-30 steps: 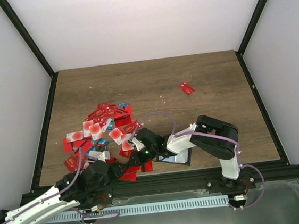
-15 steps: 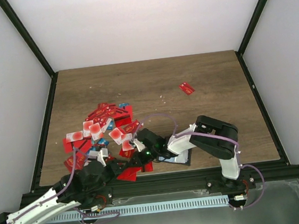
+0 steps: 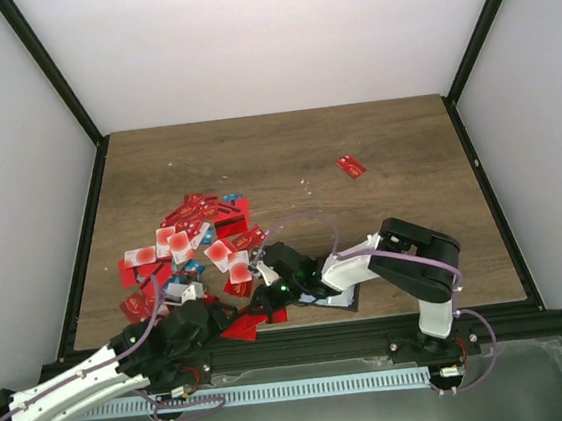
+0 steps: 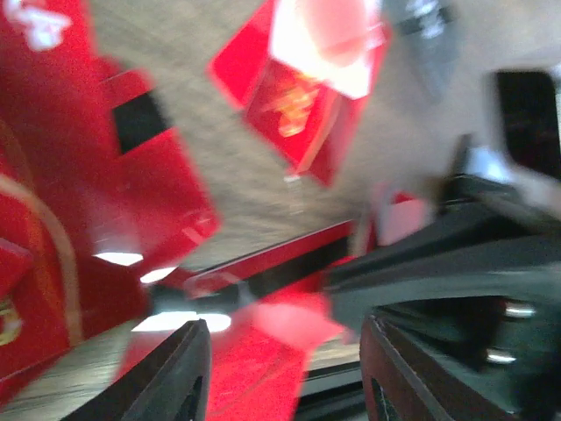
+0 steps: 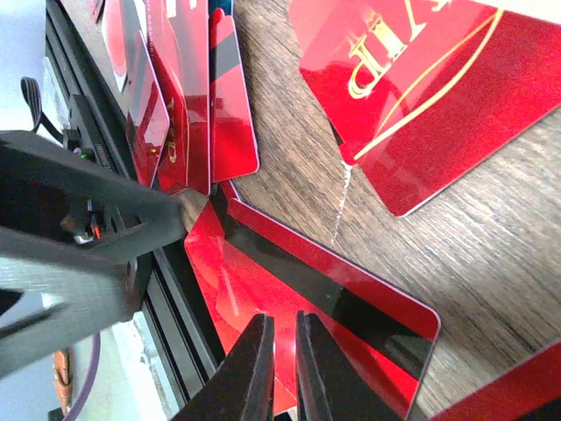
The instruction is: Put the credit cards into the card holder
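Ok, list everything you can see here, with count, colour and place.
Red plastic credit cards: many, red, some with white patches or dark stripes, heaped left of centre
Blue plastic cards: a few, blue, mixed into that heap
Lone red card: one, red, apart, right of centre
Black squarish card holder: one, black, near edge, right of the heap
Wooden table: one, brown
Left gripper: one, black, open, at the heap's near edge
Right gripper: one, black, fingers nearly together, over a striped red card

Blurry up close: the left tool (image 4: 280, 351), fingers spread wide, hangs over a red striped card (image 4: 263, 276) that the right tool (image 4: 351, 281) meets at one end; more red cards (image 4: 88, 193) litter the wooden surface (image 4: 237, 167)
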`<state>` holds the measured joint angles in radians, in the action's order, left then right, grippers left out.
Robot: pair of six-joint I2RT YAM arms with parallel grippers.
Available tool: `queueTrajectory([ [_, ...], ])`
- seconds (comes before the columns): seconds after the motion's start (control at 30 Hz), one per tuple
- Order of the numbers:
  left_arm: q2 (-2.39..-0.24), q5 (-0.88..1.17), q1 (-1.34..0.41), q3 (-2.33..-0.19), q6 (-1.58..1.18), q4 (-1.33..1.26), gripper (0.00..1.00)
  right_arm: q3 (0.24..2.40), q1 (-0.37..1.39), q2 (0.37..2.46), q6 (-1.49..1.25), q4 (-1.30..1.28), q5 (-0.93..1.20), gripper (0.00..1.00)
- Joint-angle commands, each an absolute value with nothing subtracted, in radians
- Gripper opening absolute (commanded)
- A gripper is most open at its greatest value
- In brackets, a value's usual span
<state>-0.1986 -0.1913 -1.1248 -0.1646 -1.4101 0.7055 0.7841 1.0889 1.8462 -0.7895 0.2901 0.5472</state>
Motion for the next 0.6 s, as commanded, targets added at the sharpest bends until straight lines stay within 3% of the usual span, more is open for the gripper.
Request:
queueTrajectory([
  [0.0, -0.368, -0.128, -1.128, -0.133, -1.38, 0.811, 0.52, 0.787, 1.089, 1.805, -0.753, 0.228, 0.51, 0.1],
  [0.3, -0.414, -0.042, -1.145, -0.156, -1.389, 0.832, 0.7, 0.817, 1.088, 1.857, -0.72, 0.157, 0.422, 0.1],
  [0.57, -0.387, -0.054, -1.159, -0.228, -1.437, 0.976, 0.75, 0.816, 1.088, 1.891, -0.721, 0.167, 0.412, 0.1],
])
